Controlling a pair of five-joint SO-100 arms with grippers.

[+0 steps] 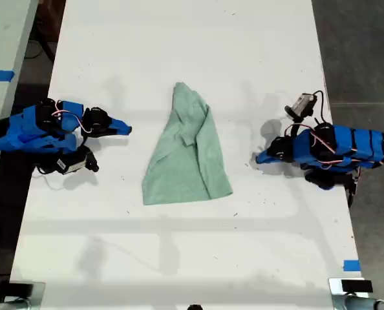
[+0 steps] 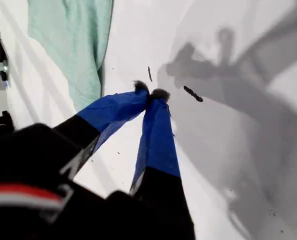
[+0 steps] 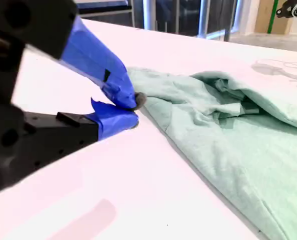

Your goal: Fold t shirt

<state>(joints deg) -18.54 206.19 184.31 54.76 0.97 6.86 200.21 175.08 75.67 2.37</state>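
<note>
Both tools closed, clear of t shirt (image 1: 189, 152).

White table (image 1: 198, 51) on dark grey floor (image 1: 360, 45)

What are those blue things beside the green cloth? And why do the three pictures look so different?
The blue things are two small robot arms. They sit on a white table, one at each side of the exterior view. That picture comes from a camera looking down from above.

The green cloth is a t shirt, lying wrinkled between them.

The other two pictures come from little cameras that ride on the arms, so each looks along its own pincer, called an end effector. My first end effector is pinched shut and holds nothing. My second end effector is also shut and empty, close beside the shirt.
</note>
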